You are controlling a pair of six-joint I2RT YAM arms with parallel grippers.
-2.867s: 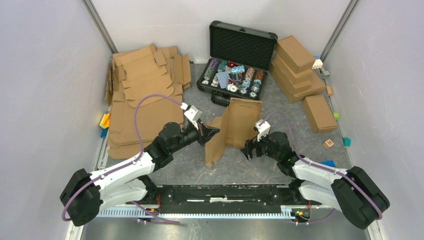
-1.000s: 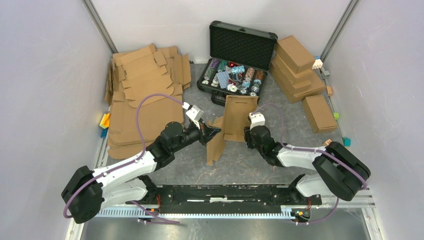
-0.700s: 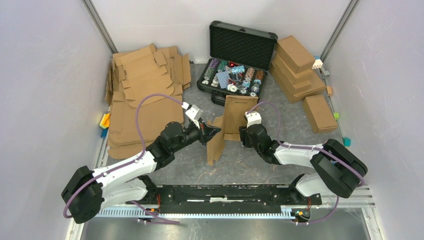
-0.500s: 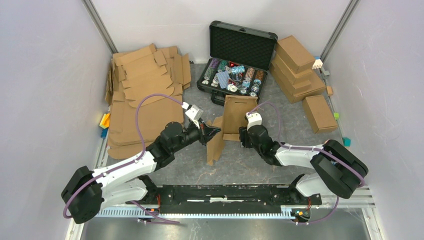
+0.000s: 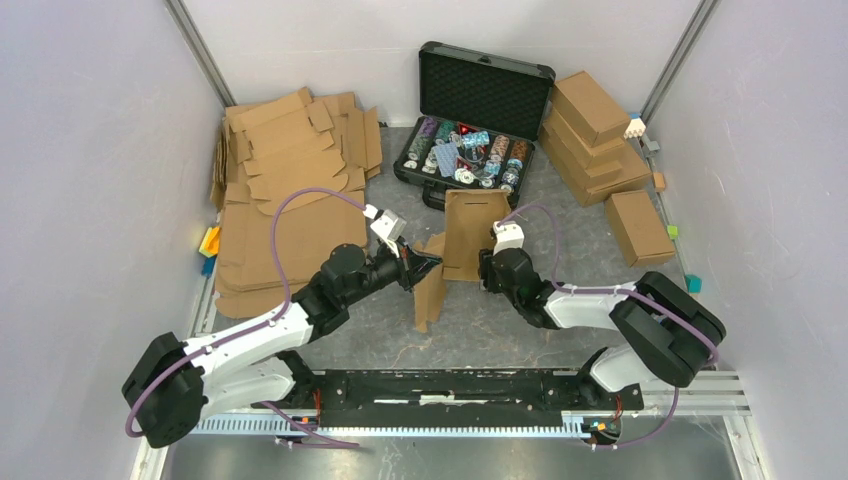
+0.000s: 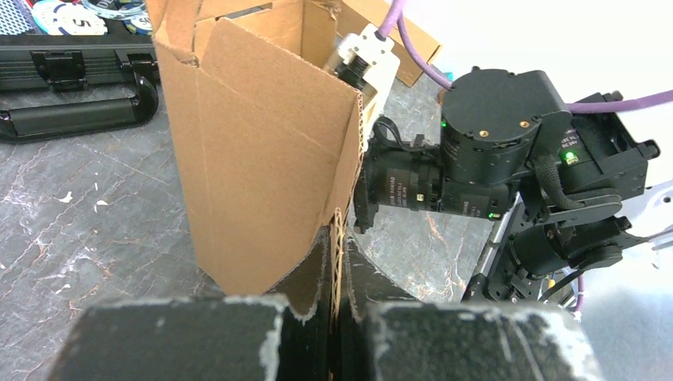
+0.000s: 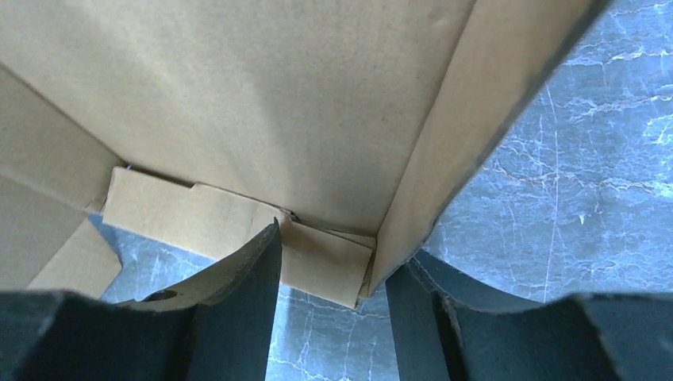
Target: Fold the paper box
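the plain brown corrugated-cardboard box blank (image 5: 468,230) stands half-folded on edge between the 2 grippers, left gripper (image 6: 337,258) pinched shut on a panel edge, right gripper (image 7: 333,254) part-open astride a side wall, so its push could buckle or topple the blank.

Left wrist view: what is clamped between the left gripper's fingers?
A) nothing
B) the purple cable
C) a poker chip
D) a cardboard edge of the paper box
D: the left gripper is shut on a thin corrugated edge of the paper box, whose panel stands upright above the fingers.
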